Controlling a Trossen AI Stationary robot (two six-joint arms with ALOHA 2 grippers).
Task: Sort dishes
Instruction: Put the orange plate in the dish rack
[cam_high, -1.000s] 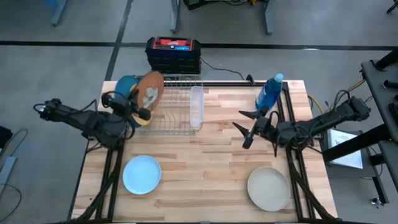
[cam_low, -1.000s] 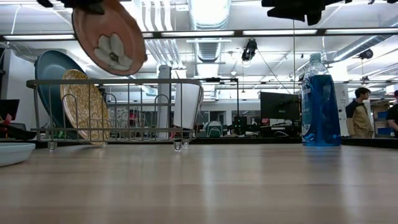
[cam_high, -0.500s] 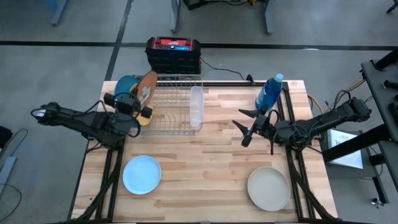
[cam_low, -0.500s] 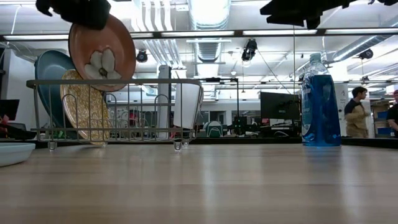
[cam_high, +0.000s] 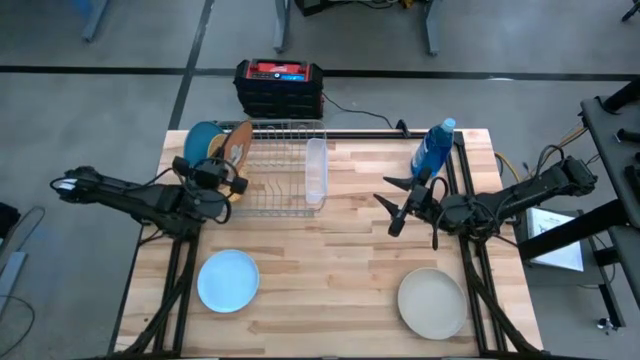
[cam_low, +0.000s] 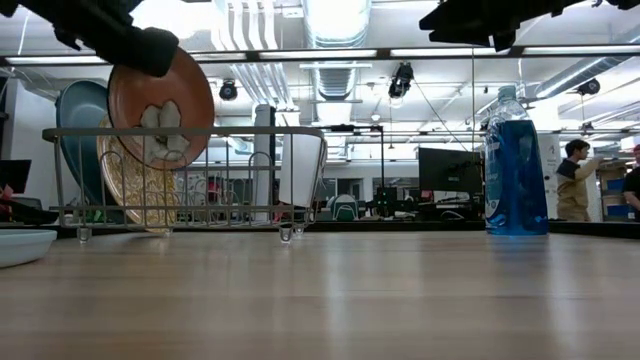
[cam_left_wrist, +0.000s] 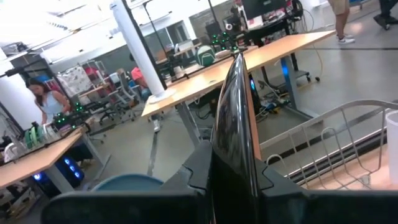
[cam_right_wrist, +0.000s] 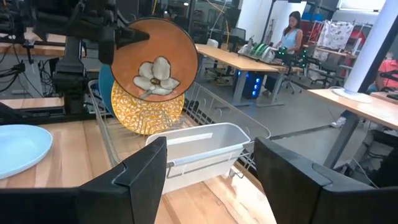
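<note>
My left gripper (cam_high: 228, 180) is shut on an orange-brown plate with a white flower (cam_low: 160, 108), held over the left end of a wire dish rack (cam_high: 280, 170). In the rack a large mid-blue plate (cam_low: 78, 112) and a gold speckled plate (cam_low: 128, 185) stand on edge. A small pale blue plate (cam_high: 228, 280) lies at the near left, a beige-grey plate (cam_high: 432, 302) at the near right. No dark teal-green plate shows. My right gripper (cam_high: 395, 205) is open and empty above the table's right half. My left gripper pinches the flower plate's rim (cam_right_wrist: 124, 38) between its two fingers (cam_left_wrist: 198, 169), one on each face. The fingers come from the table's left, about level. The plate hangs on edge, nearly upright, its lower part below the rack's top rail (cam_low: 200, 131). Whether it touches the rack I cannot tell.
A white plastic bin (cam_high: 316, 172) lies in the rack's right end. A blue bottle (cam_high: 434, 148) stands at the far right. A red and black box (cam_high: 278, 85) sits on the floor behind the table. People show in the room beyond.
My left gripper has gone down with the flower plate. The plate has tipped from slanted to nearly upright and sunk from above the rack to behind its top rail, in front of the gold speckled plate.
</note>
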